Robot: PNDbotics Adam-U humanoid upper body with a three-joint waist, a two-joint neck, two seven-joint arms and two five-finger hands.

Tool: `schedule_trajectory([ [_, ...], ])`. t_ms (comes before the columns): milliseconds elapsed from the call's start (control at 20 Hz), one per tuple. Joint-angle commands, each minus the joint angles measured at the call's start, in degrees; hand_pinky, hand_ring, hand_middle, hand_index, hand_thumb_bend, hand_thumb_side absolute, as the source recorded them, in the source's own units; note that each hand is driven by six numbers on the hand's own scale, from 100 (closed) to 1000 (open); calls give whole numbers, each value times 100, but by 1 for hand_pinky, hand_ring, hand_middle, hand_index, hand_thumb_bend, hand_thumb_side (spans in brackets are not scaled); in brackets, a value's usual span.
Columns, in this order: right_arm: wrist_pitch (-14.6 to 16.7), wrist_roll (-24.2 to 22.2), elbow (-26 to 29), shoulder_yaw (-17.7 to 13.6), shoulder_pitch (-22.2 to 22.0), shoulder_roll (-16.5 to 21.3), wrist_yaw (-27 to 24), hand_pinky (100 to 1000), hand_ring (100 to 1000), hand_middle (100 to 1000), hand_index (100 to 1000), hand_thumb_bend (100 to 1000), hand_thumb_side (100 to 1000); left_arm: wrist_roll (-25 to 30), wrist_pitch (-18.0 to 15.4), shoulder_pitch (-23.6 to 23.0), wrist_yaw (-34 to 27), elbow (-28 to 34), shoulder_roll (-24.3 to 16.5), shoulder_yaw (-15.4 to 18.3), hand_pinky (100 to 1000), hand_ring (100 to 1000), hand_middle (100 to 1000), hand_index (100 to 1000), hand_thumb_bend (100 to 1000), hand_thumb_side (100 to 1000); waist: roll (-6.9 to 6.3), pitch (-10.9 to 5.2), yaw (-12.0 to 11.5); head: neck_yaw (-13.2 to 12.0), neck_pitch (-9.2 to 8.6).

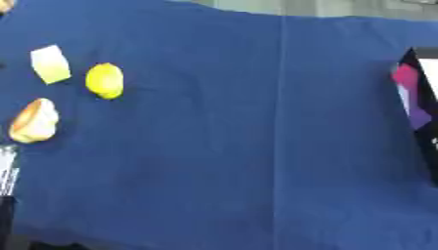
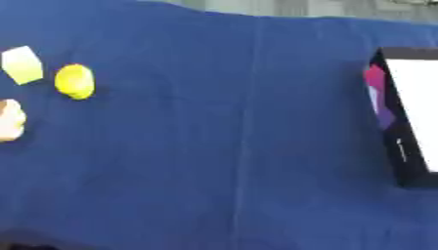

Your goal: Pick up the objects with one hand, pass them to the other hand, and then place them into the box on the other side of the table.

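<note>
Three objects lie on the blue cloth at the left. A pale yellow block [image 1: 50, 64] sits farthest back, a yellow lemon [image 1: 104, 80] is just right of it, and an orange-and-cream rounded piece [image 1: 34, 121] lies nearer me. The black box [image 2: 409, 117], with a white inside and a pink and purple side wall, stands at the right edge. A silver and black part of my left hand or arm [image 1: 7, 171] shows at the left edge, below the rounded piece and apart from it. My right hand shows in neither view.
The blue cloth [image 1: 222, 146] covers the whole table, with a seam running front to back down the middle. A small orange thing [image 1: 4, 5] peeks in at the top left corner.
</note>
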State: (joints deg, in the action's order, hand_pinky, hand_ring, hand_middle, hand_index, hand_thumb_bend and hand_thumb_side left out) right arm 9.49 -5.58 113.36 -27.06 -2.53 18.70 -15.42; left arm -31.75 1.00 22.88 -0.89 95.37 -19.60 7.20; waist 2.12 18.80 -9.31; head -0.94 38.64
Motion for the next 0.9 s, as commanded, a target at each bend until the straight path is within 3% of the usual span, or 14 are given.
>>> schedule_trajectory([
  [50, 9, 13, 124, -22, 5, 127, -42, 939, 1000, 1000, 1000, 100, 470, 16, 8, 56, 30, 85, -144, 1, 824, 585, 709, 741, 209, 702, -25, -149, 3, -73, -56],
  [300, 22, 31, 124, -42, 7, 118, -47, 939, 1000, 1000, 1000, 100, 470, 65, 50, 132, 71, 139, -194, -9, 833, 597, 718, 747, 212, 687, -23, -127, 29, -59, -52],
  [500, 44, 36, 124, -51, -10, 116, -22, 939, 1000, 1000, 1000, 100, 470, 250, 260, 117, 83, 236, -499, -89, 860, 608, 728, 762, 223, 677, -36, -119, 13, -57, -10],
  [650, 48, 41, 124, -56, -24, 125, 2, 939, 1000, 1000, 1000, 100, 470, 420, 481, 74, -165, 245, -889, -192, 870, 618, 739, 777, 228, 674, -56, -121, 0, -63, 7],
  [900, 55, 26, 124, -39, -65, 165, 49, 938, 1000, 1000, 1000, 100, 470, 912, 879, 247, -170, 97, -1790, -292, 885, 655, 755, 794, 237, 593, -102, -154, -46, -63, 65],
])
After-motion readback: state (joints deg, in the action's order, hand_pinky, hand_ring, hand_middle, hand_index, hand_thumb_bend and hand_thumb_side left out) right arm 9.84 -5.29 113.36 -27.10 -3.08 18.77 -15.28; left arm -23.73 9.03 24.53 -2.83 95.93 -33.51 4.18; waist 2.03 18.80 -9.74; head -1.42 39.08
